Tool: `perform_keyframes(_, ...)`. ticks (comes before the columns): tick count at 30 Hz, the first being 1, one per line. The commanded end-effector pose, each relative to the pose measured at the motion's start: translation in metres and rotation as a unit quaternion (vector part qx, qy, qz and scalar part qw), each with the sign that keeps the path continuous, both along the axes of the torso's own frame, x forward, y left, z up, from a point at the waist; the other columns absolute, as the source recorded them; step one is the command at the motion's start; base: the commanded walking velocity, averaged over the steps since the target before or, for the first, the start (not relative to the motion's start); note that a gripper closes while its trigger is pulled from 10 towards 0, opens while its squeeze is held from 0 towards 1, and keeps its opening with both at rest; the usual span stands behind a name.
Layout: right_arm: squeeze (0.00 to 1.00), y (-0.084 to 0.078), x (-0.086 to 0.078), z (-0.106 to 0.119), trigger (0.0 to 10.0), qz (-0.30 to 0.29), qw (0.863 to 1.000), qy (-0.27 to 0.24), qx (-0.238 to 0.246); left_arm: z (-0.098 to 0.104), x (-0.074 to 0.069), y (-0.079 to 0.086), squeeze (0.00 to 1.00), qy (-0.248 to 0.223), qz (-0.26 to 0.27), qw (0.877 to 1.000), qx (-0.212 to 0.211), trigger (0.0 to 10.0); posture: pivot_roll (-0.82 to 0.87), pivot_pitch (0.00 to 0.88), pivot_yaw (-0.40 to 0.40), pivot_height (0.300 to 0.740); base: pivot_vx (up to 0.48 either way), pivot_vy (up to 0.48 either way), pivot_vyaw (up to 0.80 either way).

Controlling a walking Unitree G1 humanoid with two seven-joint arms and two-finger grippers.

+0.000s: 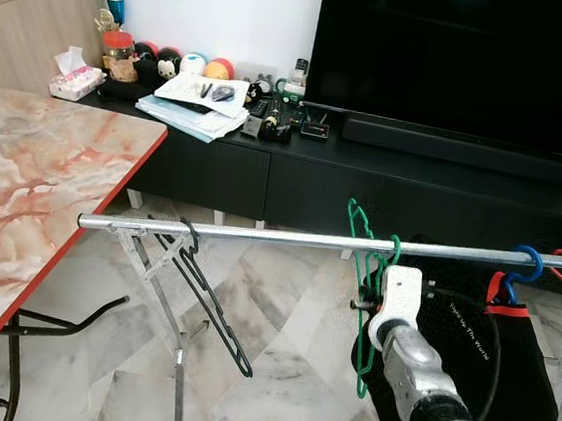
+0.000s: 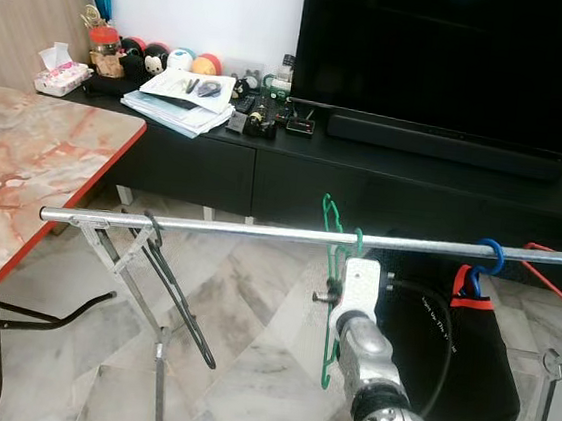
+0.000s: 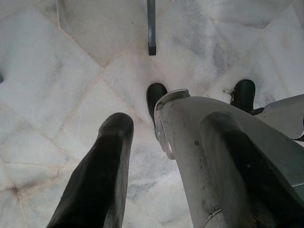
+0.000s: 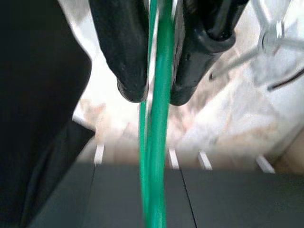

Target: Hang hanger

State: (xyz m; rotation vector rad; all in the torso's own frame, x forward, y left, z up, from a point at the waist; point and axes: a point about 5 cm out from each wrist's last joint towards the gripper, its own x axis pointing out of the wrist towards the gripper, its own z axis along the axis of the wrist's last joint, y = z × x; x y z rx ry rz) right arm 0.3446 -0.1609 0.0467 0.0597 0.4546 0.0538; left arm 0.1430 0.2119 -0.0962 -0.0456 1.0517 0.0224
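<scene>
Three hangers on rail (image 1: 288, 237): black hanger (image 1: 213, 304) near left end, green hanger (image 1: 366, 280) mid-rail, blue hook (image 1: 527, 265) carrying black bag (image 1: 505, 375), print partly readable. Right pincer (image 4: 156, 92) clamped on green hanger. Left pincer (image 3: 156, 137) apart over floor.

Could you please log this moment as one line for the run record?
task: hang hanger | right gripper: shut on green hanger | hook over metal rail | left gripper: idle above floor

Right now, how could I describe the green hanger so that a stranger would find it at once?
Find the long metal rail before the black TV cabinet. The green hanger hooks over it near the middle, with the right pincer closed on its wire. The black hanger hangs further left, and the blue hook carries black cloth.
</scene>
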Motion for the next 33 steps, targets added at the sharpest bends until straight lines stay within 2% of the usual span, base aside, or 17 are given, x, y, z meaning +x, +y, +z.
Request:
perform_keyframes(1, 0.68, -0.001, 0.002, 0.004, 10.0, -0.004, 1.0, -0.012, 0.004, -0.005, -0.012, -0.002, 0.0, 0.025, -0.011, 1.0, -0.001, 10.0, -0.01, 0.059, -0.028, 0.74, 0.0, 0.0, 0.0)
perform_keyframes(6, 0.67, -0.001, 0.002, 0.004, 10.0, -0.004, 1.0, -0.019, 0.001, -0.005, -0.012, -0.002, 0.0, 0.025, -0.011, 1.0, -0.001, 10.0, -0.01, 0.06, -0.029, 0.74, 0.0, 0.0, 0.0)
perform_keyframes(7, 0.65, -0.001, 0.002, 0.005, 10.0, -0.005, 1.0, -0.026, 0.001, -0.005, -0.012, -0.002, 0.0, 0.025, -0.011, 1.0, -0.001, 10.0, -0.01, 0.06, -0.029, 0.74, 0.0, 0.0, 0.0)
perform_keyframes(8, 0.58, -0.003, 0.003, 0.008, 10.0, -0.011, 0.999, -0.043, 0.002, -0.005, -0.012, -0.002, 0.0, 0.025, -0.011, 1.0, -0.001, 10.0, -0.01, 0.062, -0.029, 0.74, 0.0, 0.0, 0.0)
perform_keyframes(9, 0.58, -0.004, 0.003, 0.009, 10.0, -0.013, 0.999, -0.05, 0.003, -0.005, -0.012, -0.002, 0.0, 0.025, -0.011, 1.0, -0.001, 10.0, -0.01, 0.062, -0.029, 0.74, 0.0, 0.0, 0.0)
perform_keyframes(10, 0.15, -0.005, 0.004, 0.011, 10.0, -0.014, 0.998, -0.062, 0.005, -0.005, -0.013, -0.002, 0.0, 0.026, -0.011, 1.0, -0.001, 10.0, -0.01, 0.063, -0.029, 0.74, 0.0, 0.0, 0.0)
perform_keyframes(11, 0.0, -0.006, 0.004, 0.012, 10.0, -0.016, 0.997, -0.07, 0.005, -0.005, -0.013, -0.002, 0.0, 0.026, -0.011, 1.0, -0.001, 10.0, -0.02, 0.064, -0.028, 0.74, 0.0, 0.0, 0.0)
perform_keyframes(16, 0.0, -0.01, 0.002, 0.015, 10.0, -0.023, 0.995, -0.101, 0.008, -0.005, -0.013, -0.002, 0.0, 0.027, -0.014, 1.0, -0.001, 10.0, -0.02, 0.064, -0.029, 0.74, 0.0, 0.0, 0.0)
perform_keyframes(25, 0.0, -0.017, -0.016, 0.005, 10.0, -0.032, 0.989, -0.143, 0.015, -0.005, -0.012, -0.002, 0.0, 0.026, -0.019, 0.999, -0.001, 10.0, -0.02, 0.059, -0.032, 0.74, 0.0, 0.0, 0.0)
perform_keyframes(33, 0.0, -0.013, -0.031, -0.001, 10.0, -0.024, 0.984, -0.173, 0.037, -0.005, -0.012, -0.001, 0.0, 0.027, -0.022, 0.999, 0.001, 10.0, -0.02, 0.049, -0.032, 0.74, 0.0, 0.0, 0.0)
